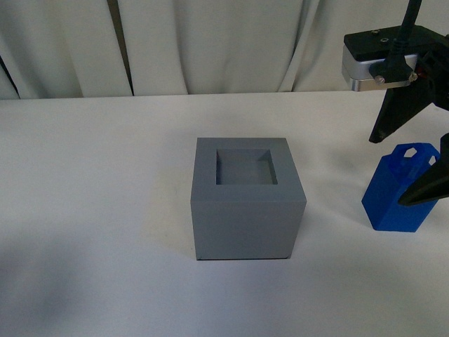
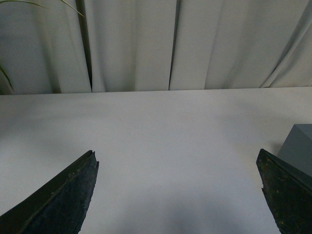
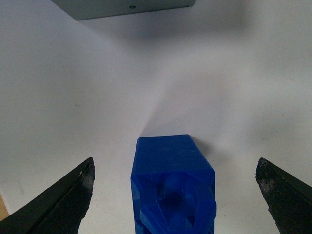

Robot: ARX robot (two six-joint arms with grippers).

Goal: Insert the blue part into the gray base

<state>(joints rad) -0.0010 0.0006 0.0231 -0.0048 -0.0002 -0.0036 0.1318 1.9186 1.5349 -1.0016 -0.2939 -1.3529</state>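
Right gripper (image 3: 174, 163): jaws spread wide and released; nothing is clasped.
Blue part (image 3: 168, 156): stands upright on the white table (image 1: 105, 210), in the gap between the right jaws and near their middle; clear table shows on both sides, so neither finger touches it; its loop handle points up towards the wrist.
Right fingers (image 1: 403, 105): in the front view one lies behind the blue part (image 1: 393, 193) and one in front of it.
Gray base (image 1: 245, 203): well apart from the right jaws, out beyond their tips; its square recess faces up and is empty.
Left gripper (image 2: 176, 155): jaws released and wide apart; only bare table lies between them.
Gray base, left wrist view (image 2: 298, 146): one corner shows just beyond the tip of one left finger, at the outer edge of the gap.
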